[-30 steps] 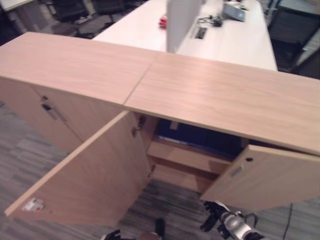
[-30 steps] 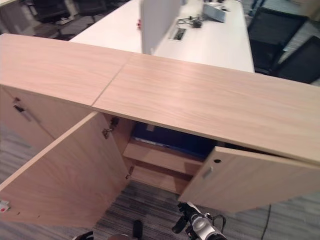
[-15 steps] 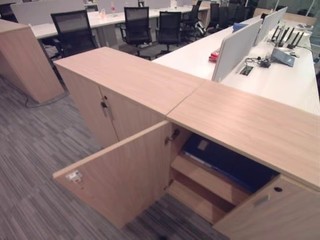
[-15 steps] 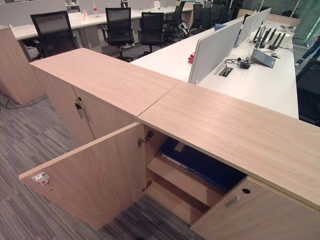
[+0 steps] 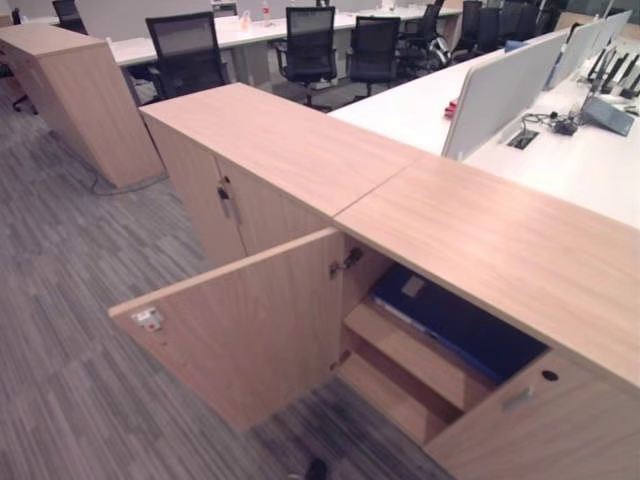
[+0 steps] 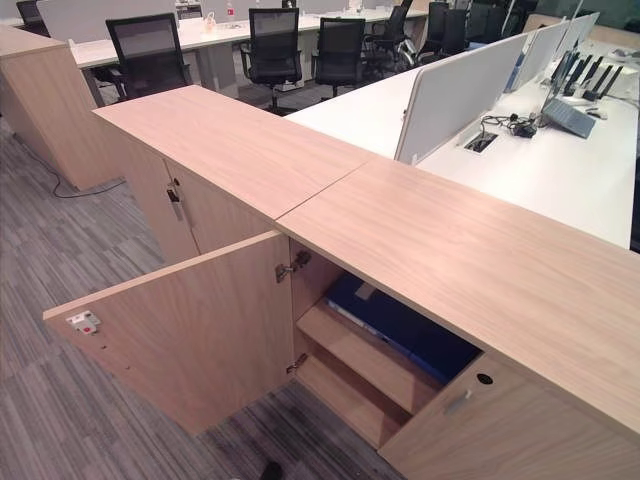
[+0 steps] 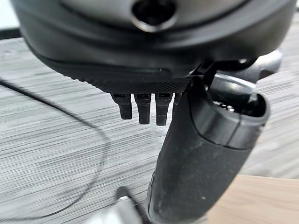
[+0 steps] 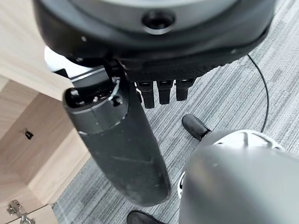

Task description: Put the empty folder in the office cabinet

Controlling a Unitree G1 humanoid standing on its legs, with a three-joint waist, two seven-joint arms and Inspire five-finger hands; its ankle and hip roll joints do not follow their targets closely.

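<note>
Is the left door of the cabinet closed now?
No, the left door stands swung wide open, and the blue folder lies on the upper shelf inside the cabinet.

Matt light-wood cabinet [image 5: 470, 225] with metal hinges, glossy dark-blue folder [image 5: 455, 325] (paper label), ribbed grey carpet [image 5: 70, 290]

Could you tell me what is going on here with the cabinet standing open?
The wooden office cabinet has its left door swung open, and a dark blue folder lies flat on its upper shelf. Neither hand is handling anything right now: the left hand and the right hand each hang over the grey carpet with straight fingers, holding nothing. From how things lie, the folder looks already put away, with the left door not yet closed.
</note>
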